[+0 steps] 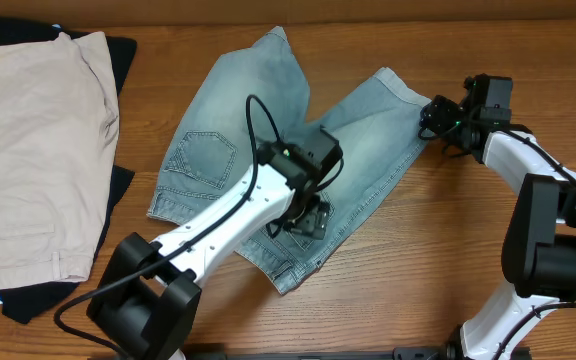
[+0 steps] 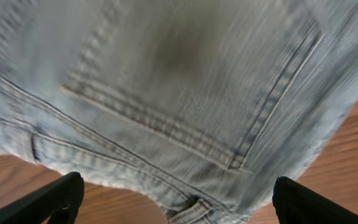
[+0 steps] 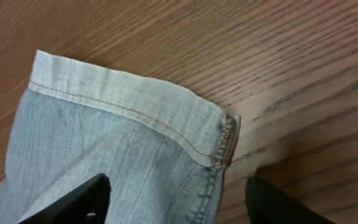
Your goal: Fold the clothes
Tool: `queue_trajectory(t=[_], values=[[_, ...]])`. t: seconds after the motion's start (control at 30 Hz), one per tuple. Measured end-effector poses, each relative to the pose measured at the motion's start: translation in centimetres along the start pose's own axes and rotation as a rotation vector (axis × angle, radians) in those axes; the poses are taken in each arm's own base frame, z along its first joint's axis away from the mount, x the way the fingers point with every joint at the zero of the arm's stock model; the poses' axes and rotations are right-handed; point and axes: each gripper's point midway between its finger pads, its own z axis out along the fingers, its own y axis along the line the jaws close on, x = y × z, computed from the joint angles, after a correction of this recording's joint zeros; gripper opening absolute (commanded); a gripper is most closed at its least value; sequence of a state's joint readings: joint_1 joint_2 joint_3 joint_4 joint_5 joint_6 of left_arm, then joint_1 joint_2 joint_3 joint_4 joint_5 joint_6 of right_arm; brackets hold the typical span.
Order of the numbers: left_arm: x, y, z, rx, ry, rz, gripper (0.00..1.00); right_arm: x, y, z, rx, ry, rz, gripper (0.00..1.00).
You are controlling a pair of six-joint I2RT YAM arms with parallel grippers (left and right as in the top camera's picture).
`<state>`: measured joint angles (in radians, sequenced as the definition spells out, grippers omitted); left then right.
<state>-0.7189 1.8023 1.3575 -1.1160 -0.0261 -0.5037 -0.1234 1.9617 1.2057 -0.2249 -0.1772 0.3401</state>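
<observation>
Your denim shorts (image 1: 268, 150) lie spread on the surface (image 1: 438, 240), back pockets up. Your left gripper (image 2: 173, 202) hangs over a back pocket, jaws wide, holding nothing. Your right gripper (image 3: 176, 199) reaches to the leg hem, jaws apart and empty.

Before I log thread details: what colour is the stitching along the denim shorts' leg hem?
Orange-tan stitching on the denim shorts; right wrist view shows it best.
</observation>
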Motion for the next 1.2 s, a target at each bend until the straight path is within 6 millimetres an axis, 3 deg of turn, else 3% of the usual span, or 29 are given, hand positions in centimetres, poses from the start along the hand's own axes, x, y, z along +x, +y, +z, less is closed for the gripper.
queue_trajectory(t=[0.13,0.27,0.5,0.6,0.7,0.77,0.87,1.03,1.07,1.13,1.2], values=[[2.2,0.2,1.4,-0.001,0.069,0.008,0.91,-0.1,0.2,0.3,-0.008,-0.007,-0.003,0.64],[3.0,-0.4,1.7,0.031,0.1,0.016,0.86,1.1,-0.1,1.7,-0.001,0.022,-0.002,0.64],[3.7,-1.7,2.3,0.07,0.104,0.05,0.87,1.2,0.3,2.6,-0.02,0.02,0.007,0.64],[4.8,-2.2,3.2,0.101,0.133,0.093,0.92,1.1,0.4,2.6,-0.027,0.015,0.01,0.64],[6.5,-2.5,4.5,0.141,0.176,0.172,0.89,1.0,0.5,2.7,-0.031,0.011,0.01,0.64],[7.5,-2.5,5.4,0.158,0.197,0.211,0.81,1.0,0.5,2.8,-0.034,0.008,0.008,0.63],[8.2,-2.4,6.3,0.171,0.204,0.245,0.65,1.0,0.5,2.8,-0.035,0.008,0.007,0.5],[8.2,-2.4,6.5,0.18,0.195,0.275,0.25,1.1,0.4,3.1,-0.035,0.012,0.013,0.31],[8.1,-2.5,6.5,0.182,0.193,0.275,0.09,1.2,0.4,3.2,-0.034,0.013,0.017,0.26],[8.1,-2.6,6.5,0.188,0.189,0.282,0.04,1.3,0.3,3.2,-0.032,0.017,0.016,0.1],[8.1,-2.7,6.4,0.196,0.189,0.284,0.04,1.4,0.3,3.3,-0.032,0.021,0.018,0.04]])
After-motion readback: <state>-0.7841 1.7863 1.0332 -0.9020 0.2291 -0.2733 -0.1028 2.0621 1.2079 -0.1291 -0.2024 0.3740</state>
